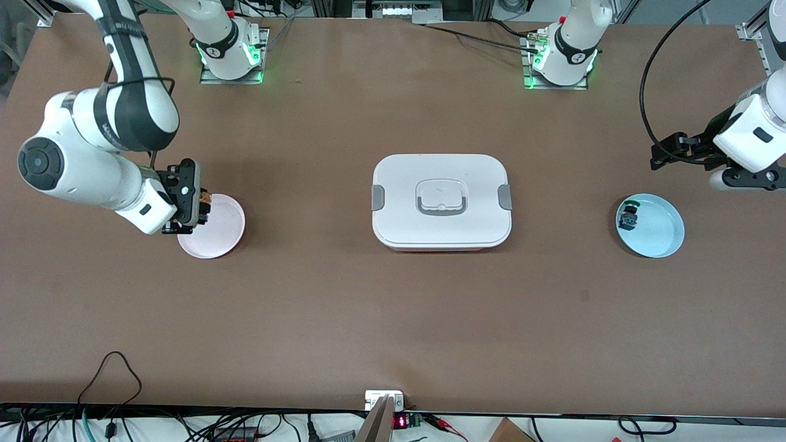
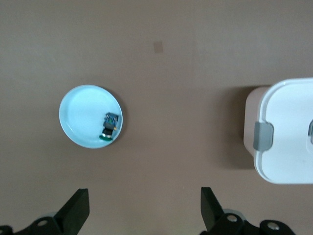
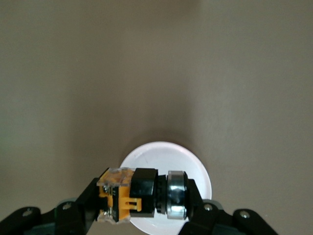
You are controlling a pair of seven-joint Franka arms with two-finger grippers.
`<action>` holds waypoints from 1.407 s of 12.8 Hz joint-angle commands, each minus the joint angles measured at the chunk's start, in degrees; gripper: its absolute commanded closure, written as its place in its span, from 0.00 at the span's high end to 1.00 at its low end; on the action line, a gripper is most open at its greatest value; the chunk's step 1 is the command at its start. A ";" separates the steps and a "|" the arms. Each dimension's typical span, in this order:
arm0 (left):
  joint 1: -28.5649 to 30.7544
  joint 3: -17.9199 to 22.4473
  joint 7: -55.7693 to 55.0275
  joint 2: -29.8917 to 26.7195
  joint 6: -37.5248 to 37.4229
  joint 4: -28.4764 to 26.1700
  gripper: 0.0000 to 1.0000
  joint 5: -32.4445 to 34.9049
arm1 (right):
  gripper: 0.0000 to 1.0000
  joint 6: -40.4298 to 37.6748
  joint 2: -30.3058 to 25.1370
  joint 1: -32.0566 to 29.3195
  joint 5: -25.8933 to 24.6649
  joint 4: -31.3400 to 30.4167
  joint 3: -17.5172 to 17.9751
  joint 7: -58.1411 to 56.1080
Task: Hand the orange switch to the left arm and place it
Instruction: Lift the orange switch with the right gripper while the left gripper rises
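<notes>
the orange switch is held clenched between the fingers of the right gripper, above the pink plate at the right arm's end of the counter. the left gripper is spread wide, grasping nothing, near the blue plate carrying a green-capped switch. the white box sits between the plates.

the right arm bends down at its own end of the counter, its end effector clamped shut on the orange switch held crosswise between its fingers, while the left arm waits raised at its end, its end effector spread wide open and empty.
</notes>
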 commanded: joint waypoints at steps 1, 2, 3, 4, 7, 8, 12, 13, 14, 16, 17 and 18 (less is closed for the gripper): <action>0.14 -0.24 0.50 0.86 -8.75 2.09 1.00 -4.22 | 0.00 -10.25 -0.18 0.98 1.19 6.78 -0.13 3.84; -0.03 -0.33 0.50 0.86 -12.79 2.09 1.00 -4.41 | 0.00 -12.64 -0.26 1.07 6.41 7.24 -0.13 4.11; -0.12 -0.42 0.50 0.78 -15.45 2.01 1.00 -5.11 | 0.00 -13.01 0.00 0.99 12.73 7.07 -0.13 3.33; -0.21 -0.42 0.50 0.78 -16.95 2.09 1.00 -6.25 | 0.00 -12.76 0.70 0.98 17.23 6.98 -0.04 2.80; 0.23 -0.16 0.59 0.95 -17.05 2.01 1.00 -13.34 | 0.00 -12.32 3.85 2.21 39.36 6.89 -0.04 1.22; -0.03 -0.16 0.50 1.04 -17.23 1.92 1.00 -14.94 | 0.00 -11.97 5.26 2.82 47.26 6.89 -0.04 0.60; -0.57 -1.03 0.59 3.75 -16.53 1.65 1.00 -26.77 | 0.00 -5.30 9.40 10.02 71.70 7.06 -0.13 -6.24; -0.13 -0.95 0.59 5.42 -15.22 1.48 1.00 -33.52 | 0.00 -2.32 9.93 12.21 76.64 7.06 -0.13 -8.61; 0.48 -0.95 0.59 6.04 -13.38 0.96 1.00 -39.33 | 0.00 1.45 10.46 14.76 81.30 7.06 -0.13 -9.59; 1.46 -0.95 0.76 7.19 -10.40 -0.44 1.00 -49.98 | 0.00 8.57 11.77 20.21 88.08 8.29 -0.13 -10.91; 1.46 -1.03 0.76 7.02 -7.07 -2.28 1.00 -53.86 | 0.00 11.82 12.56 22.49 90.90 9.34 -0.13 -11.79; 0.94 -1.12 0.85 7.02 -4.77 -3.61 1.00 -57.98 | 0.00 15.08 13.09 24.61 93.37 10.57 -0.13 -13.36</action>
